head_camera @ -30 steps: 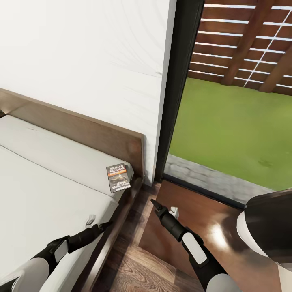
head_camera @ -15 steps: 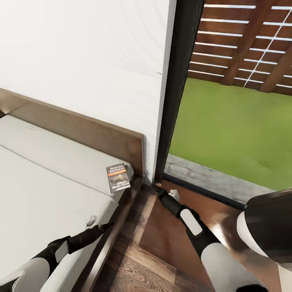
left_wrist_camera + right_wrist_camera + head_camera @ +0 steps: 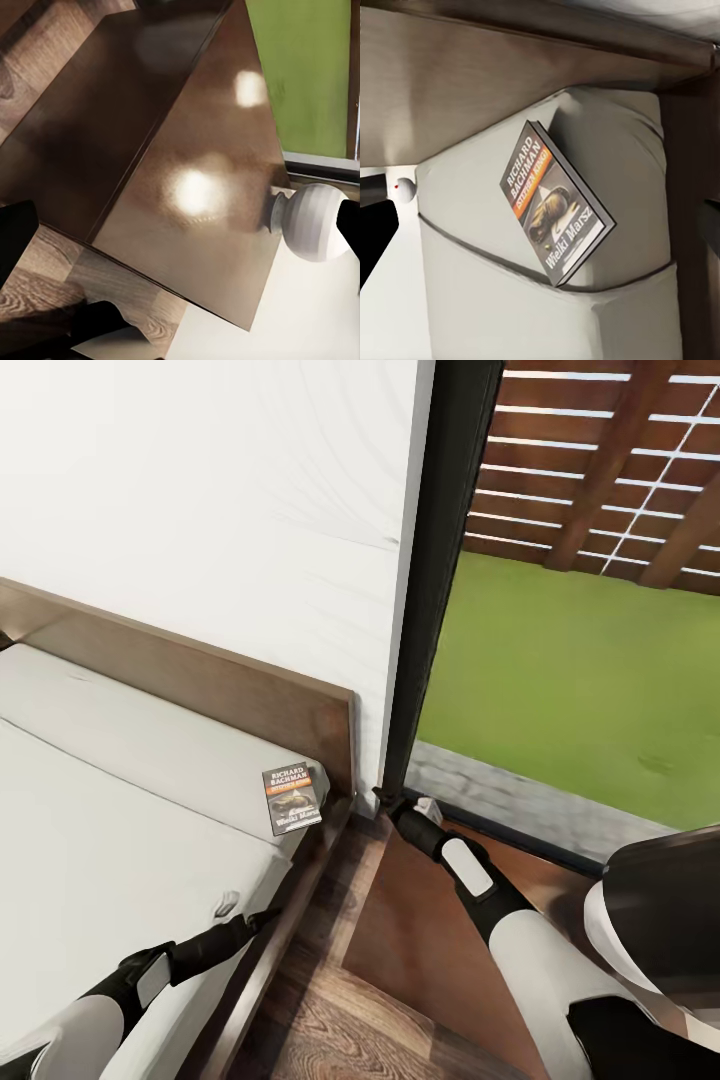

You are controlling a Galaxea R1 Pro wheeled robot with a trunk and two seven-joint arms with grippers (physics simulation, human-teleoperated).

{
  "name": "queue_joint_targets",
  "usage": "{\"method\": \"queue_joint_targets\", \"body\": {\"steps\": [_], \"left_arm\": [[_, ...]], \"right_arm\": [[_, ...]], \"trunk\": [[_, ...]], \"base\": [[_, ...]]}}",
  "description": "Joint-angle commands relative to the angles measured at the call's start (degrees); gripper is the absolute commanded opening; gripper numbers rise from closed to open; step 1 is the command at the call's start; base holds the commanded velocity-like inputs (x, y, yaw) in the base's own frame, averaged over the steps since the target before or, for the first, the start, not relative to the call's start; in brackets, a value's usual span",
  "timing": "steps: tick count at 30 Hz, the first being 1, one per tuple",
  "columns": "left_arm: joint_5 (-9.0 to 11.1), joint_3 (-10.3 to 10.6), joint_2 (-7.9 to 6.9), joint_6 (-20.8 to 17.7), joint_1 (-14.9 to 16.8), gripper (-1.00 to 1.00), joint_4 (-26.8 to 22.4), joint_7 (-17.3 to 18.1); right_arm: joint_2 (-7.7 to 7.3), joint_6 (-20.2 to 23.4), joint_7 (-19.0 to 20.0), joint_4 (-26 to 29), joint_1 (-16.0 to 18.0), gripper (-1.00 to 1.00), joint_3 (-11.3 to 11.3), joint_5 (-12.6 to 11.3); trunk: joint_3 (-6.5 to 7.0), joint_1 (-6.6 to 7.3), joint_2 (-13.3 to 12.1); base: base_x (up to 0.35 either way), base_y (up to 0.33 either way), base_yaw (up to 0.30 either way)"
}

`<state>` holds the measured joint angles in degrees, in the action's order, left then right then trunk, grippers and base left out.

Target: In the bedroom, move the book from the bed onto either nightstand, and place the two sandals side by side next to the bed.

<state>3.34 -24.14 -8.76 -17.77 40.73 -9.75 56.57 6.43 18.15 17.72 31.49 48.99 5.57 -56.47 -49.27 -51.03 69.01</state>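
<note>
One book [image 3: 293,798] lies flat on the bed [image 3: 110,780], at the mattress corner nearest the headboard [image 3: 200,680], cover up with white lettering and an orange band. In the right wrist view the same book [image 3: 556,204] sits straight ahead of the camera, near the mattress edge.

The right gripper [image 3: 384,800] reaches out over the far corner of one nightstand [image 3: 420,950], close to the dark window frame [image 3: 440,570]; the book lies just to its left, across the gap between nightstand and bed. Whether its jaws are apart or together cannot be told.

The left gripper [image 3: 262,916] hovers over the near edge of the mattress, with the book well ahead of it; its jaw state cannot be told either.

The left wrist view shows the glossy nightstand top [image 3: 195,195] and one round white lamp base [image 3: 315,223] on it.
</note>
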Motion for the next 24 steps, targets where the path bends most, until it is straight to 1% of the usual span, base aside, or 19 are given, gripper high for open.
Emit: {"method": "queue_joint_targets", "body": {"steps": [1, 9, 14, 19, 24], "left_arm": [[0.3, 0.0, -0.02, -0.6, 0.0, 1.0, 0.0, 0.1], [0.3, 0.0, -0.02, -0.6, 0.0, 1.0, 0.0, 0.2], [0.3, 0.1, -0.02, -0.6, 0.0, 1.0, 0.0, 0.2], [0.3, 0.1, 0.01, -0.6, 0.0, 1.0, 0.0, 0.2], [0.3, 0.1, 0.04, -0.6, 0.0, 1.0, 0.0, 0.2]], "right_arm": [[-0.01, 0.2, 0.1, 0.0, 0.0, 1.0, 0.1, -0.4], [0.05, 0.9, 0.8, -0.1, 0.1, 1.0, 0.3, -0.7], [0.15, 3.4, 1.6, -0.1, 0.1, 1.0, 0.4, -0.8], [0.16, 5.2, 5.9, -0.1, 0.1, 1.0, 0.4, -0.9], [0.16, 5.6, 7.1, -0.1, 0.1, 1.0, 0.4, -0.9]], "trunk": [[-0.03, 0.0, 0.0], [-0.03, 0.0, 0.0], [-0.03, 0.0, 0.0], [-0.03, 0.0, 0.0], [-0.03, 0.0, 0.0]], "base": [[0.0, 0.0, 0.0], [0.0, 0.0, 0.0], [0.0, 0.0, 0.0], [0.0, 0.0, 0.0], [0.0, 0.0, 0.0]]}}
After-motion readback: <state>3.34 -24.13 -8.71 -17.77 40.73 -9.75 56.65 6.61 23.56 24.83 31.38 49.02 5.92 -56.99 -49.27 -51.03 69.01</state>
